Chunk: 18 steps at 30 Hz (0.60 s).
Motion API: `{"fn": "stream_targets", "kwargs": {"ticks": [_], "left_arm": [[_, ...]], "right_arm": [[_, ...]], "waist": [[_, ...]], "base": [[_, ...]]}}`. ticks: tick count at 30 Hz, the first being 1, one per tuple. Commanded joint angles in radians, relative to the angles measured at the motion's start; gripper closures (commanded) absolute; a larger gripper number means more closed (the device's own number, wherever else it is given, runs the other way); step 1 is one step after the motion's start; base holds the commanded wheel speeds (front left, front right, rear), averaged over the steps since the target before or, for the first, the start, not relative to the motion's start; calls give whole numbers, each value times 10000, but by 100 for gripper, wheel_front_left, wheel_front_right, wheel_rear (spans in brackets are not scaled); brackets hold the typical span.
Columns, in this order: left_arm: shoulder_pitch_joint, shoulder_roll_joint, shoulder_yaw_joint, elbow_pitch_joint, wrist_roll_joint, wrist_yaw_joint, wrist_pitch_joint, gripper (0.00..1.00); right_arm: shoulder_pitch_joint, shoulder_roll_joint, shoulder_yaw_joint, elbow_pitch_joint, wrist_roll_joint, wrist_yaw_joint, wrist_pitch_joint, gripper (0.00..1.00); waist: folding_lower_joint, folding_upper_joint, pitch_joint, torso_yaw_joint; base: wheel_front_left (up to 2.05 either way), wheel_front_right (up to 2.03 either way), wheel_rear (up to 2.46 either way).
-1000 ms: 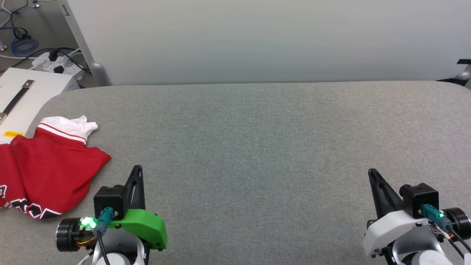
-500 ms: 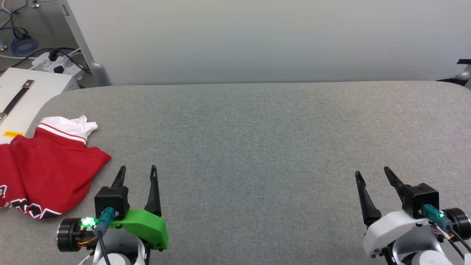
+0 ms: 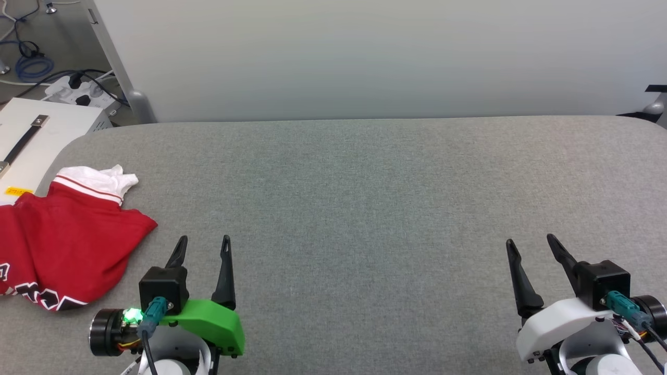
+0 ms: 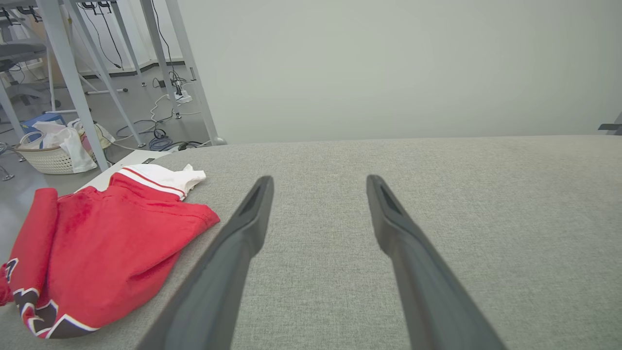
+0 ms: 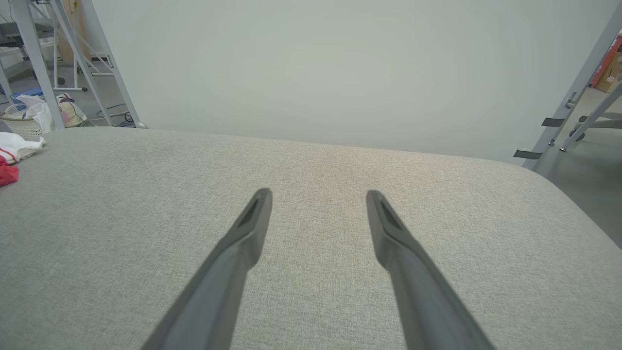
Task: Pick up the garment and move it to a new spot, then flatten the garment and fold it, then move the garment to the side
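You get nothing legible here. On the garment, at about 8 o'clock in the head view, you see parts of large black characters with white outlines along its near edge. The folds cut them off, so you cannot make out a single letter or number. The left wrist view shows you the same lettering at 8 o'clock, just as broken up. On the white box at 10 o'clock you can spot a small yellow sticker with dark marks, too small for you to read.
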Motion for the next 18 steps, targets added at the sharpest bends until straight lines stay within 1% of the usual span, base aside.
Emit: {"fn": "stream_targets", "kwargs": {"ticks": [1,18], "left_arm": [[-129,-9,-21,46,-112,-59,-109,0],[-241,-16,-141,406,-373,-166,-463,0]], "right_arm": [[-79,-8,-45,-30,154,-1,-104,0],[-74,-2,-235,-370,591,-2,-234,0]], "waist": [[0,0,0,-7],[0,0,-50,-49]], "base": [[0,0,0],[0,0,0]]}}
